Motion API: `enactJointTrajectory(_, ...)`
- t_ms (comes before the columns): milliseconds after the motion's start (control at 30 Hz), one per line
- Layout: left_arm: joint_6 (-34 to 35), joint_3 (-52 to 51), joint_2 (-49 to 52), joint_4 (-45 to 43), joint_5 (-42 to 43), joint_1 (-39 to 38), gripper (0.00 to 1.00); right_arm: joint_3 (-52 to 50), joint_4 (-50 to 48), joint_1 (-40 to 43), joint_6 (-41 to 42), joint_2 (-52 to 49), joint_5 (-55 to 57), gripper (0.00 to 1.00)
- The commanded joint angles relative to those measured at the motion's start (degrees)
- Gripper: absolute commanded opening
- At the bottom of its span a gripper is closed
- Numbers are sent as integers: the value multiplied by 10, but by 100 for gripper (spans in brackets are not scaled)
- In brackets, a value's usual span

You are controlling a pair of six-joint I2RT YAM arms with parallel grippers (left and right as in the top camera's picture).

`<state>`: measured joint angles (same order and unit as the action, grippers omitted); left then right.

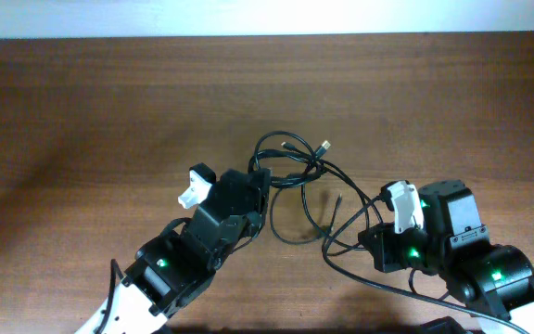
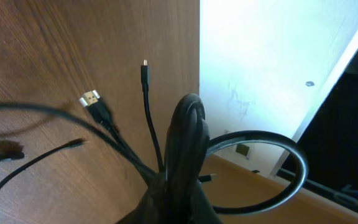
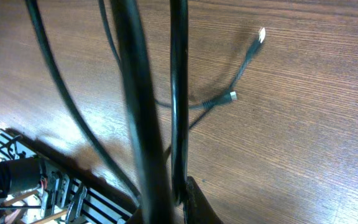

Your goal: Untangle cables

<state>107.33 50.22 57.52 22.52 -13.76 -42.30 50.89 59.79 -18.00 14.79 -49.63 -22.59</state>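
Observation:
The cables are thin black cords tangled in loose loops held up above the wooden table's middle, with a silver plug end at the top. My left gripper is shut on a folded bunch of the cables at the tangle's left side. In the left wrist view a silver plug and a thin plug end stick out of the bunch. My right gripper is shut on cable strands at the tangle's lower right. Two plug ends lie beyond it.
The brown wooden table runs to a white wall edge at the back. A cable loop trails along the front near my right arm's base. My left arm comes in from the lower left.

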Motion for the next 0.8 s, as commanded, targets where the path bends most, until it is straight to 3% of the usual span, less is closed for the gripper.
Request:
enactJointTrajectory(0, -2, 6, -3, -5, -30, 4, 0, 8, 9, -4, -9, 0, 3, 18)
enactJointTrajectory(67, -2, 6, -3, 1, -13, 4, 0, 8, 4, -4, -9, 0, 3, 56)
enactJointTrajectory(167, -2, 6, -3, 7, 17, 4, 0, 8, -5, -4, -6, 0, 1, 93)
enactJointTrajectory(200, -2, 6, -3, 7, 24, 4, 0, 8, -7, -4, -6, 0, 1, 96)
enactJointTrajectory(367, -3, 6, -3, 31, 31, 4, 0, 8, -51, -4, 77, 0, 1, 99)
enactJointTrajectory(600, -2, 6, -3, 41, 53, 4, 0, 8, -114, -4, 297, 0, -12, 99)
enactJointTrajectory(700, -2, 6, -2, 34, 90, 4, 0, 8, -127, -4, 436, -2, -12, 100)
enactJointTrajectory(733, -2, 6, -2, 29, 105, 4, 0, 8, -127, -4, 474, -7, -12, 85)
enactJointTrajectory(767, -2, 6, -2, 26, 112, 4, 0, 8, -127, -4, 500, -13, -12, 77)
